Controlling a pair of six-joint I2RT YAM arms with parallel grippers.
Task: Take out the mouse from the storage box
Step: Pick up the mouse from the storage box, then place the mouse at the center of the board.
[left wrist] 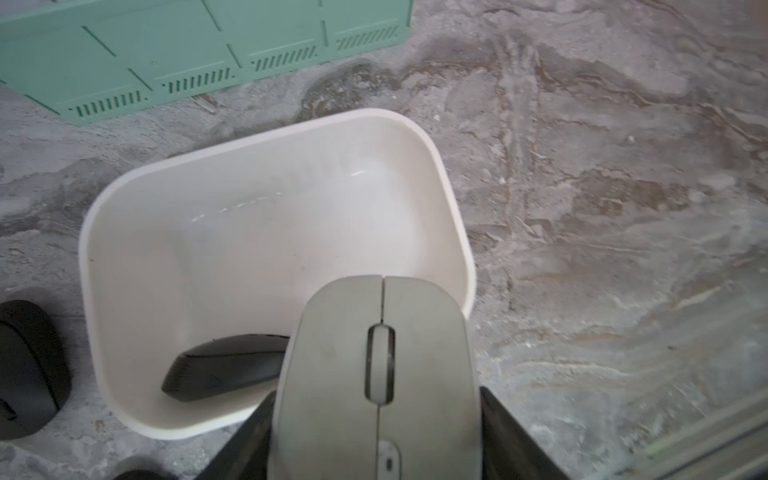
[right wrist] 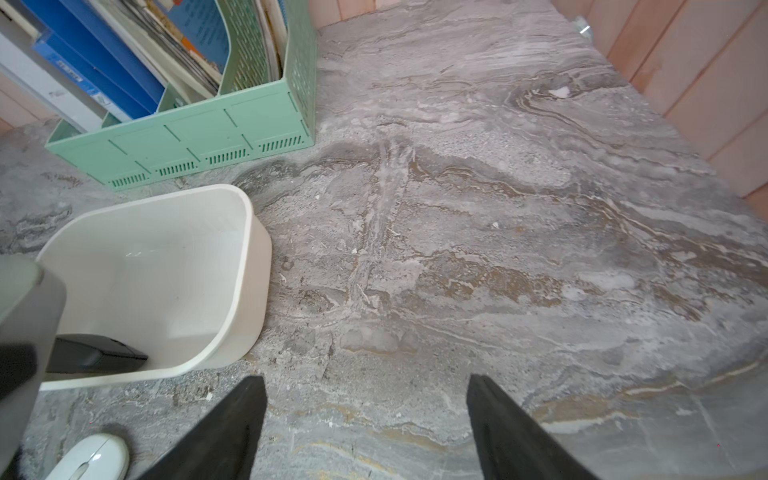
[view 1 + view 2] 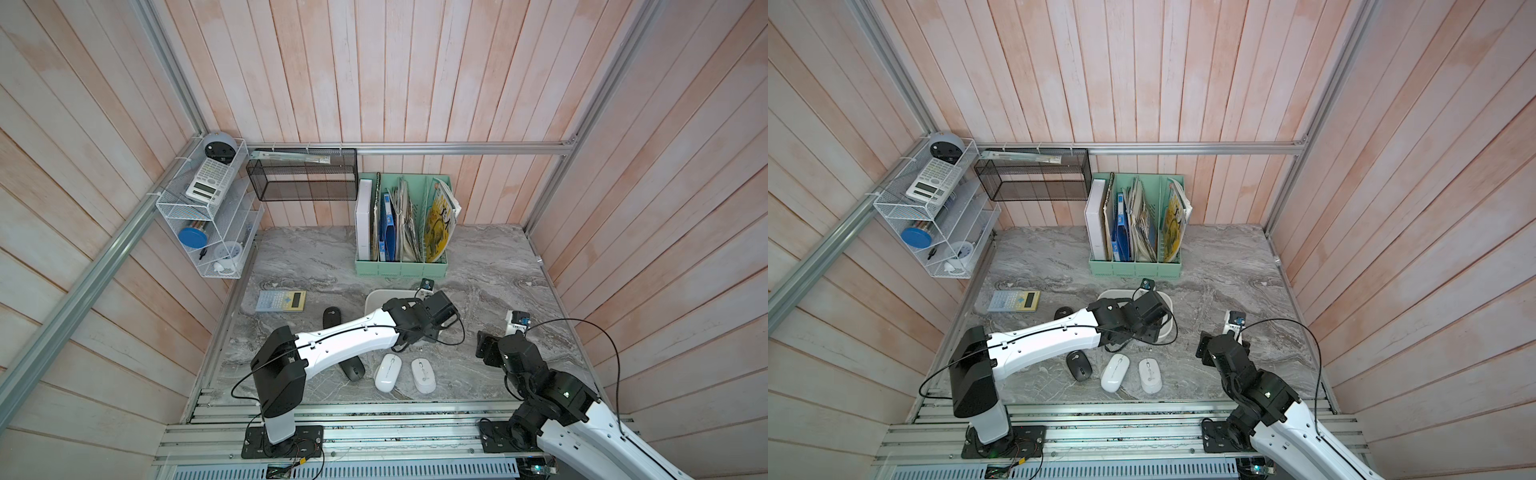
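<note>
A: Biggest first?
B: Grey marble table (image 3: 478,266) is logged. Mint-green file holder (image 3: 401,268) is stood at its back edge. Storage box (image 1: 257,249) is set on the table just in front of the holder.
A: Grippers?
B: Left gripper (image 1: 376,401) is clamped on a grey-white mouse (image 1: 424,365), pinched by its sides. It is held above the rim at one corner of the box. Right gripper (image 2: 365,378) is spread wide with nothing between the jaws. Bare table is seen under it.
A: Other mice?
B: Black mouse (image 1: 224,365) is seen lying inside the box, by a wall. White mouse (image 3: 388,372) and second white mouse (image 3: 423,375) are laid side by side outside, nearer the arm bases. Dark mouse (image 3: 1079,365) is placed beside them.
</note>
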